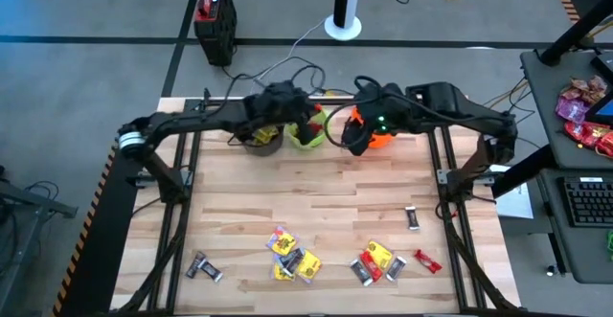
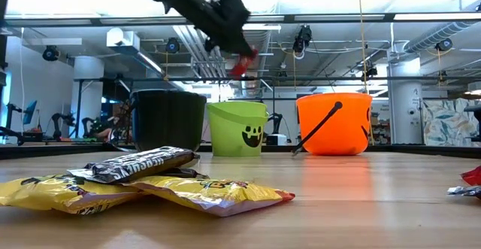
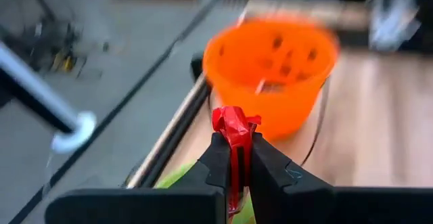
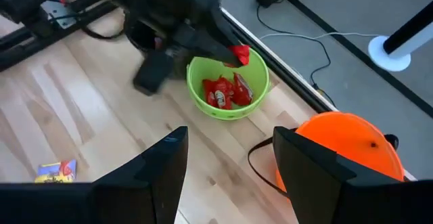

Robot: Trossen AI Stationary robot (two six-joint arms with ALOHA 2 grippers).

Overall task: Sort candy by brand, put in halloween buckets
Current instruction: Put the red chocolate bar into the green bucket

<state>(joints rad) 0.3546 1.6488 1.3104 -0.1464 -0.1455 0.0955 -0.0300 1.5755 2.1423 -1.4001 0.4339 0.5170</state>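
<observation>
Three halloween buckets stand in a row at the table's far edge: black (image 2: 169, 121), lime green (image 4: 226, 88) and orange (image 3: 270, 68). Red candy (image 4: 226, 92) lies inside the green one. My left gripper (image 2: 239, 62) hangs above the green bucket's rim, shut on a red candy (image 3: 233, 124). My right gripper (image 4: 230, 163) stands open with nothing between its fingers, high up between the green and orange buckets (image 1: 356, 137). More candy, yellow packets (image 1: 287, 250) and dark bars (image 1: 203, 267), lies on the table's near half. My left gripper pinches the red candy between its two fingertips. The wrapper's crumpled end (image 3: 233, 119) sticks out past them. The fingers slant downward, coming from the table's left side. The candy is lifted clear, over the green bucket's rim (image 4: 254, 65).
Yellow packets and a dark bar (image 2: 143, 165) lie close in the low view. Another candy group (image 1: 378, 260), a single dark bar (image 1: 412, 219) and a red bar (image 1: 427, 260) lie near right. Bare wood lies between the buckets and the candy.
</observation>
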